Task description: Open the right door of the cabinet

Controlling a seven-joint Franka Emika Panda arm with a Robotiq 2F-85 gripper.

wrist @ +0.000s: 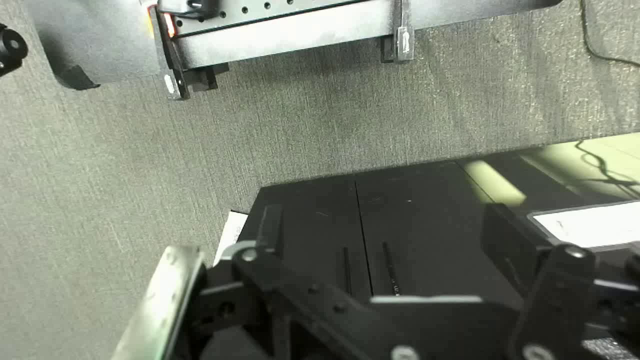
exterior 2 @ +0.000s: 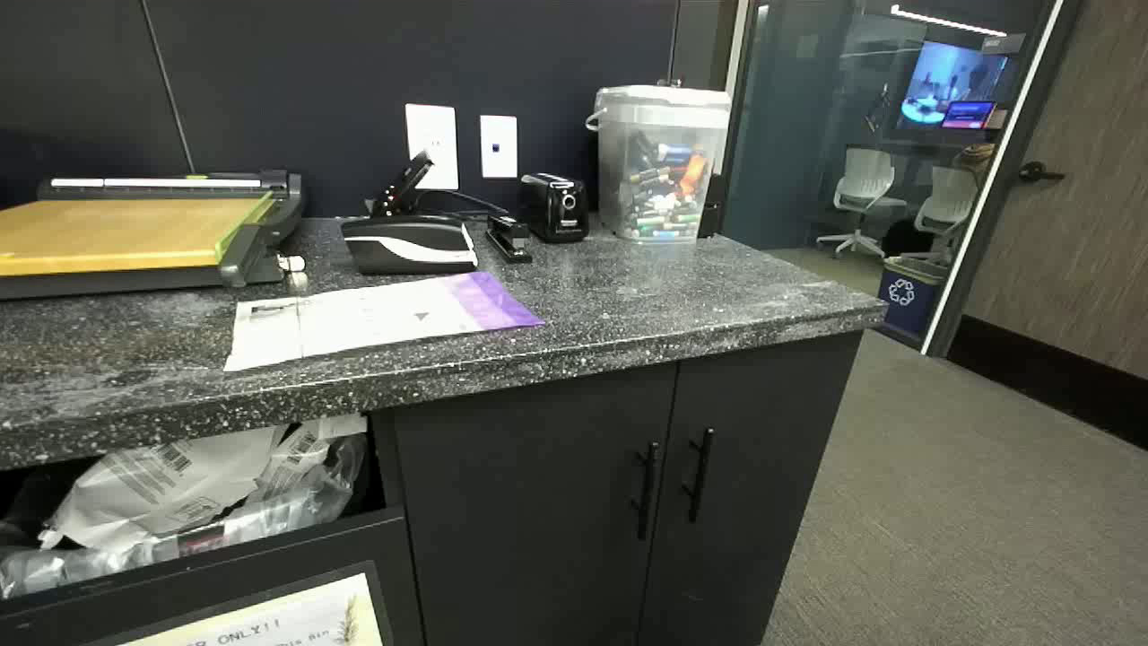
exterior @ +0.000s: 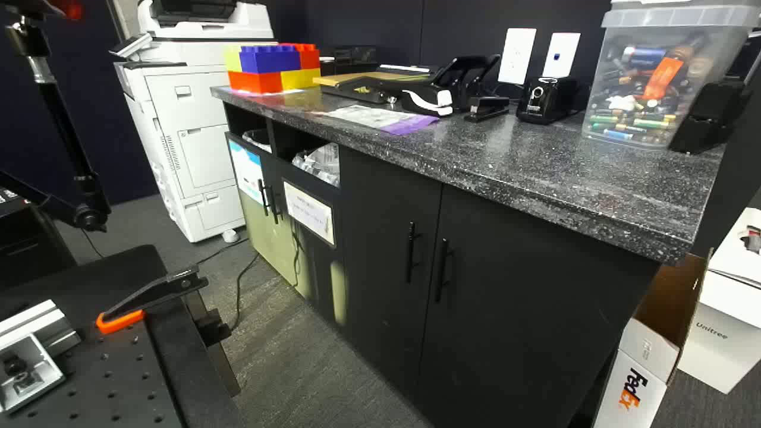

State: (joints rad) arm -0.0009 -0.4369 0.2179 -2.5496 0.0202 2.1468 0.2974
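The cabinet is long, low and black with a speckled grey top, and it also shows in an exterior view. Its right door is shut flush, also in an exterior view. The door's thin black bar handle stands along its left edge, also in an exterior view. The wrist picture is upside down, so the right door lies left of the seam there, its handle partly hidden by the gripper. My gripper is open and empty. Neither exterior view shows it.
The twin left door has its handle close by. A FedEx box and a white box stand by the cabinet's right end. A black table with an orange clamp faces the cabinet. A battery tub stands on top.
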